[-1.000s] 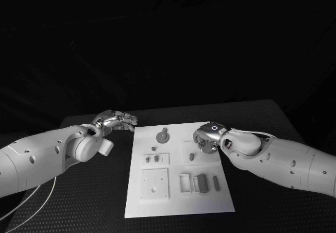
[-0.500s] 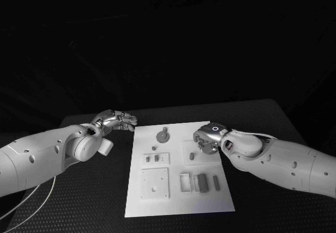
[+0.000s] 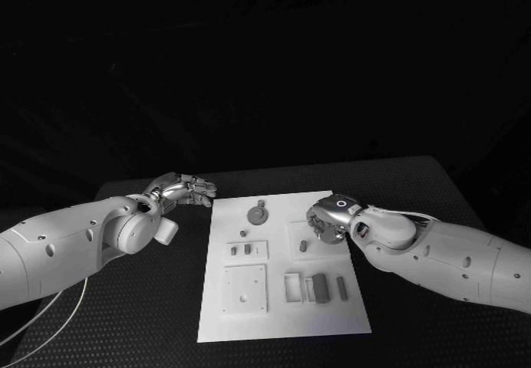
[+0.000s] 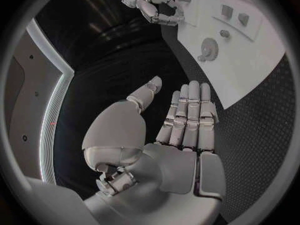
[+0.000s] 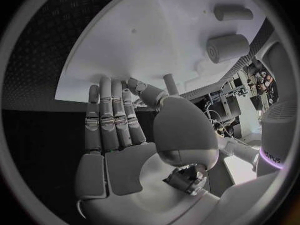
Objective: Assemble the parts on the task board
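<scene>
The right hand [image 3: 328,220] hovers over the board's [image 3: 282,322] far right corner, fingers straight and together, thumb bent inward near a small upright peg [image 5: 170,83]; whether it grips the peg I cannot tell. Just beyond its fingertips lies bare white surface. The left hand [image 3: 183,189] rests off the board's left edge over the tabletop [image 3: 133,330], fingers extended, holding nothing.

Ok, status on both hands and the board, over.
Left hand open, beside the task board. Right hand over its right edge, thumb by a small peg; grip unclear. No obstruction seen.
</scene>
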Controlling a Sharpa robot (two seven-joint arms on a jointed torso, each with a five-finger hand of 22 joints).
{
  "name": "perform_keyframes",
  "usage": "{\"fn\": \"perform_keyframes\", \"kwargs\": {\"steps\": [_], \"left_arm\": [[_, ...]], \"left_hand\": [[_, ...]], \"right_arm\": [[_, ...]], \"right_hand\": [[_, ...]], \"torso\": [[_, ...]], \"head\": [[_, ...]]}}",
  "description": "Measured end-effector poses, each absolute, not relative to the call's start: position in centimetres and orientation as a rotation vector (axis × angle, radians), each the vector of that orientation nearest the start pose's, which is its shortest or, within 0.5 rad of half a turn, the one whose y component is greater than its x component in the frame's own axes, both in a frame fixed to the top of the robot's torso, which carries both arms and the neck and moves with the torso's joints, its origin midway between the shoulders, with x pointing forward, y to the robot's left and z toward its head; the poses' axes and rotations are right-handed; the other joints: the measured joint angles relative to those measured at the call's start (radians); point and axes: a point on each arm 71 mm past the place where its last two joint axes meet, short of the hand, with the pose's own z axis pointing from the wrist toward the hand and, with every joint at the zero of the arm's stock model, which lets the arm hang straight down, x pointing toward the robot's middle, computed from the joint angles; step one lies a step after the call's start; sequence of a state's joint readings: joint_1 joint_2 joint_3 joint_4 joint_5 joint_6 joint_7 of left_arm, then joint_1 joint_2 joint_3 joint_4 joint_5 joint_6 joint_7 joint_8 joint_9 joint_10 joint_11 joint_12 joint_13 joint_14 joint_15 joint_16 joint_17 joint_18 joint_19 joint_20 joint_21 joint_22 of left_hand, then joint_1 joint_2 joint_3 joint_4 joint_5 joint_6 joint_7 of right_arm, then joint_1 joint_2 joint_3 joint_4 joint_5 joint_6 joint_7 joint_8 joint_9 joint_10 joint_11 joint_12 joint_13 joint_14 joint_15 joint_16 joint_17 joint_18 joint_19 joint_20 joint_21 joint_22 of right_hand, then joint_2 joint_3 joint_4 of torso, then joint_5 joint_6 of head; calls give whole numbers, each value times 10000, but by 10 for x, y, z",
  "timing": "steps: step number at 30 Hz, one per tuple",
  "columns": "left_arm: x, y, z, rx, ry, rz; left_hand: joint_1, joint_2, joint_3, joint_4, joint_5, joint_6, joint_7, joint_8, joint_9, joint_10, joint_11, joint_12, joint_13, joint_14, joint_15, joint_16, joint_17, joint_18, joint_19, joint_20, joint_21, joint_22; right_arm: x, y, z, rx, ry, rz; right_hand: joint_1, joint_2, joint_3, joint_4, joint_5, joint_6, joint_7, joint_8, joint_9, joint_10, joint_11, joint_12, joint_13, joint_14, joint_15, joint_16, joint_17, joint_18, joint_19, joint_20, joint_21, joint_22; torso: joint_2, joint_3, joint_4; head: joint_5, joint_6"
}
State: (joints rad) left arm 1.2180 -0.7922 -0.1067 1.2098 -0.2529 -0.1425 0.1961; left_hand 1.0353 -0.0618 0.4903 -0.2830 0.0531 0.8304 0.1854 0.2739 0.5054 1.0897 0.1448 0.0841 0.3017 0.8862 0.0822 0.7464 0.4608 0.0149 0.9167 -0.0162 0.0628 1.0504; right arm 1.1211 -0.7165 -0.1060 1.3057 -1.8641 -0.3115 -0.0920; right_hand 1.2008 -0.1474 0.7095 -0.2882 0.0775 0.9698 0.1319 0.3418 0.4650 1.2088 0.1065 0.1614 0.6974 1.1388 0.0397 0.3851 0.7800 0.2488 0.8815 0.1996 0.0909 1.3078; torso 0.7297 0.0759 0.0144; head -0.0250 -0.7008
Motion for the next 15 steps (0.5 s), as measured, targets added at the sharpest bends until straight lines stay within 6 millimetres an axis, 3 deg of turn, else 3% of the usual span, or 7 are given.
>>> {"fn": "perform_keyframes", "kwargs": {"steps": [8, 15], "left_arm": [[530, 274, -220, -9709, 16946, -12056], [531, 274, -220, -9703, 16961, -12040]], "left_hand": [[0, 0, -28, -28, 0, 0, 0, 0, 0, 0, 0, 0, 0, 0, 0, 0, 23, 0, 37, 37, 0, -11], [0, 0, -28, -28, 0, 0, 0, 0, 0, 0, 0, 0, -9, 72, -1, 0, 22, 0, 74, 0, 0, -19]], "right_arm": [[493, -192, -257, -5521, 16443, 3850], [495, -190, -258, -5587, 16354, 3759]], "right_hand": [[-51, 400, 0, 0, 0, 417, -195, 216, 136, 463, -214, 192, -1173, 380, -133, 136, 198, -1, 392, -104, 155, -1], [7, 457, 0, 0, 0, 537, -238, 221, 193, 550, -262, 238, -1289, 480, -198, 156, 298, -1, 516, -160, 194, -2]], "torso": [[0, 3, -5], [-1, -1, 0]], "head": [[-13, -13], [-37, -19]]}}
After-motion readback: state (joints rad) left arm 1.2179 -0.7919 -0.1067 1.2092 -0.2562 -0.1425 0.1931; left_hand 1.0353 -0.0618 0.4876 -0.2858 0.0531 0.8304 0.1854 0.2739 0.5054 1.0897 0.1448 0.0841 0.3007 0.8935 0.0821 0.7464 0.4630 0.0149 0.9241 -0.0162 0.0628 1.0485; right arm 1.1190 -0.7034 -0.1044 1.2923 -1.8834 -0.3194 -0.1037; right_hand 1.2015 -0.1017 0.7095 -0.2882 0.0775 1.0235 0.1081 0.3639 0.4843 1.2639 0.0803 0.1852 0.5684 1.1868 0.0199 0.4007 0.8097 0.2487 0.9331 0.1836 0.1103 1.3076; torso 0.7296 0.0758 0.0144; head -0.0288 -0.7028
